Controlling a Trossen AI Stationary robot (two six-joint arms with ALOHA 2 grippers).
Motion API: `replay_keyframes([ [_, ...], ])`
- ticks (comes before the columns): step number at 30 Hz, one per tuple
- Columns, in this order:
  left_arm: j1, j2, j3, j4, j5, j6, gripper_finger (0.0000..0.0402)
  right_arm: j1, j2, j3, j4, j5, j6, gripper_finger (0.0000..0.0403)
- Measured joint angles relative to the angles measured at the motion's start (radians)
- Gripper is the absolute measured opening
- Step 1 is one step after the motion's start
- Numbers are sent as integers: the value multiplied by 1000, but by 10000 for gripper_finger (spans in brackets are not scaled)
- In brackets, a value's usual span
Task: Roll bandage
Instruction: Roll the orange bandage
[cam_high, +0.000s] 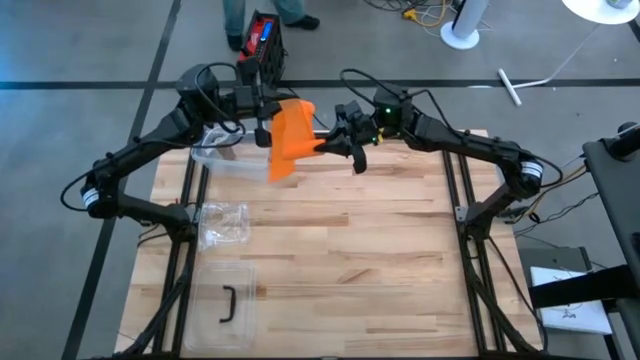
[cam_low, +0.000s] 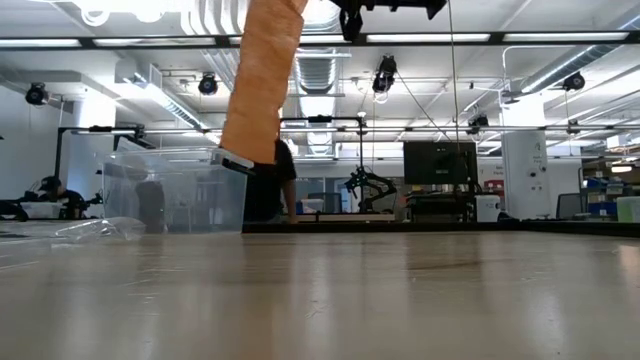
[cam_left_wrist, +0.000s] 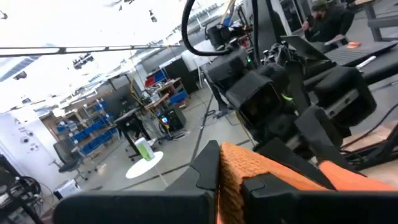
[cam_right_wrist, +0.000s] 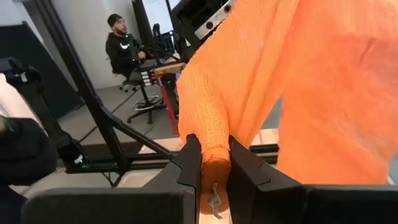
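A: From above, what is seen?

B: An orange bandage (cam_high: 291, 138) is held up in the air over the far end of the wooden table (cam_high: 340, 240). The left claw (cam_high: 263, 128) is closed on its top edge. The right claw (cam_high: 336, 146) is closed on its side edge. A clear box (cam_high: 222, 155) is seen just beside the bandage, on the left arm's side. A clear bag (cam_high: 222, 224) and a lid (cam_high: 226, 305) lie nearer on the table, well apart from the bandage.

A: And from table height?

B: The bandage (cam_low: 262, 80) is seen hanging down, above the table and in front of the clear box (cam_low: 172, 195).

A: From the left wrist?

B: An orange fold (cam_left_wrist: 249, 171) is pinched between the two dark fingers (cam_left_wrist: 208, 171).

A: From the right wrist?

B: A bunched edge (cam_right_wrist: 214, 155) is squeezed tight between the fingers (cam_right_wrist: 189, 165). The rest of the cloth is spread out beyond them.

A: How can the rolling be done well?

B: The cloth should probably be kept flat and a little tight. Both grips should be held firm, so no edge is dropped.
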Motion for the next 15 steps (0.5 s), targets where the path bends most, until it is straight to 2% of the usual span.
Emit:
replay_keyframes([
  [5,0,1,-1,24,0,28,0,0,22,1,7,-10,22,38],
  [11,14,30,-1,20,-55,50,0,9,24,-1,121,-157,3,38],
  [15,17,69,-6,-23,-67,50,0,13,17,-2,193,-175,-6,38],
])
